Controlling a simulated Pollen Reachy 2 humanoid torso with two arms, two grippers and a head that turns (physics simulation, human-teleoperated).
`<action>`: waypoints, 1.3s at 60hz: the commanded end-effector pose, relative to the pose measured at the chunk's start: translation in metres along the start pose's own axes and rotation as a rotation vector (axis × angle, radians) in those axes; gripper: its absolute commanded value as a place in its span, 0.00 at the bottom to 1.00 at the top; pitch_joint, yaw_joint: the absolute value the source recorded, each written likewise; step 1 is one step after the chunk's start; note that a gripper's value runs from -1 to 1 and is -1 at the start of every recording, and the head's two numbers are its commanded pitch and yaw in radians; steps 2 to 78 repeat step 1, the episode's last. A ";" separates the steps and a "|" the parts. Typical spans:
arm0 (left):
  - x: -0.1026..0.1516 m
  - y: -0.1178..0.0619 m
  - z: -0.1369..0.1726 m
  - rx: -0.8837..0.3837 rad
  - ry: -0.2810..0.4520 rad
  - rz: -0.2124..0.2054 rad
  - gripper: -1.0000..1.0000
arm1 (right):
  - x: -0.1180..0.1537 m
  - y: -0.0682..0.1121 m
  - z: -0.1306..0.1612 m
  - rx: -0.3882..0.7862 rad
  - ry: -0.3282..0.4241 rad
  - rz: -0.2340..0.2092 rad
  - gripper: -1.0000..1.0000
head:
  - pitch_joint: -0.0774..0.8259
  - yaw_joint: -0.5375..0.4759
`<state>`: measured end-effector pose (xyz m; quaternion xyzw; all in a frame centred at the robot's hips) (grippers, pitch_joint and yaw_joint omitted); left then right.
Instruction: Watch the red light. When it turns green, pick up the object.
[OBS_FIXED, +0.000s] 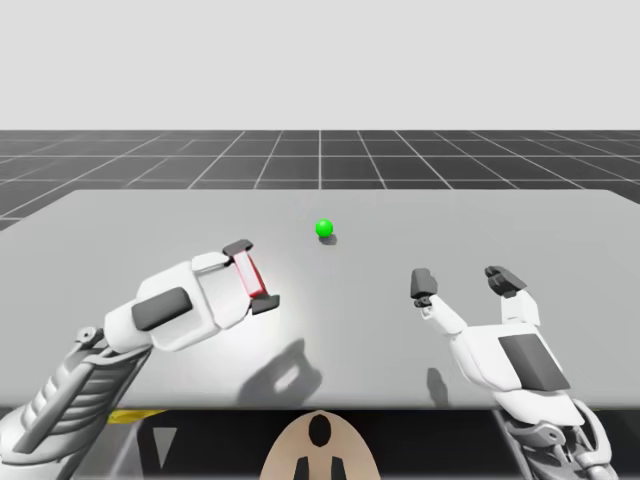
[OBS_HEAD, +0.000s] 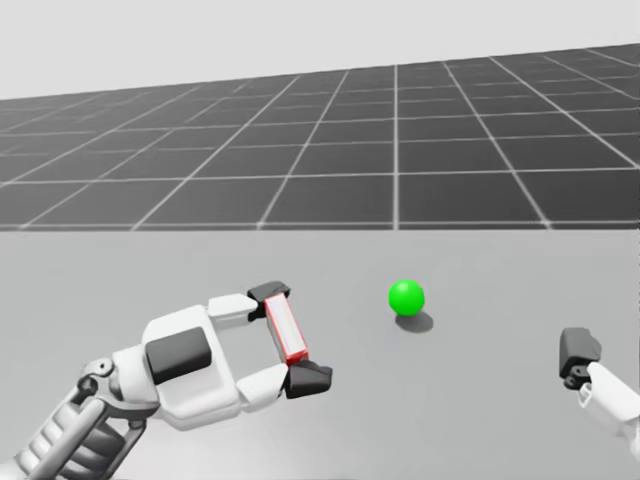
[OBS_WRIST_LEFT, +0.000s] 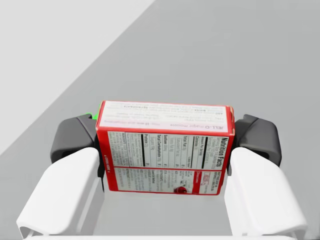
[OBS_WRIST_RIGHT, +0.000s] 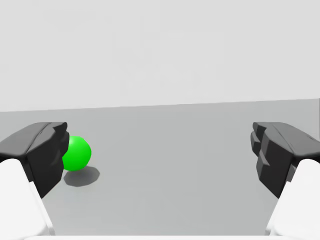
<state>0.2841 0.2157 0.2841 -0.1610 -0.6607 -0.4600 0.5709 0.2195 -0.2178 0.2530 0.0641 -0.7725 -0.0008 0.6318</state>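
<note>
The light is a green ball (OBS_FIXED: 324, 228) (OBS_HEAD: 406, 298) (OBS_WRIST_RIGHT: 75, 153) resting on the grey table (OBS_FIXED: 400, 340) near its middle. A small red box (OBS_FIXED: 247, 276) (OBS_HEAD: 285, 329) (OBS_WRIST_LEFT: 166, 146) with a white printed face hangs above the table, and my left gripper (OBS_FIXED: 252, 275) (OBS_HEAD: 289, 337) (OBS_WRIST_LEFT: 165, 142) is shut on it, one dark fingertip at each end. My right gripper (OBS_FIXED: 464, 279) (OBS_WRIST_RIGHT: 160, 150) stands open over the table's right half with nothing between its fingers; the green ball lies ahead of its left finger.
The table's far edge (OBS_FIXED: 320, 192) runs behind the ball, with a dark gridded floor (OBS_FIXED: 320, 155) beyond. Shadows of the lifted arm fall on the table near its front edge.
</note>
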 end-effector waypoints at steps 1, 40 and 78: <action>0.075 0.017 0.010 0.105 -0.150 -0.140 1.00 | -0.001 0.003 0.002 0.002 -0.007 -0.016 0.00 | 0.44 0.69; 0.075 0.017 0.010 0.105 -0.150 -0.140 1.00 | -0.001 0.003 0.002 0.002 -0.007 -0.016 0.00 | 0.44 0.69; 0.075 0.017 0.010 0.105 -0.150 -0.140 1.00 | -0.001 0.003 0.002 0.002 -0.007 -0.016 0.00 | 0.44 0.69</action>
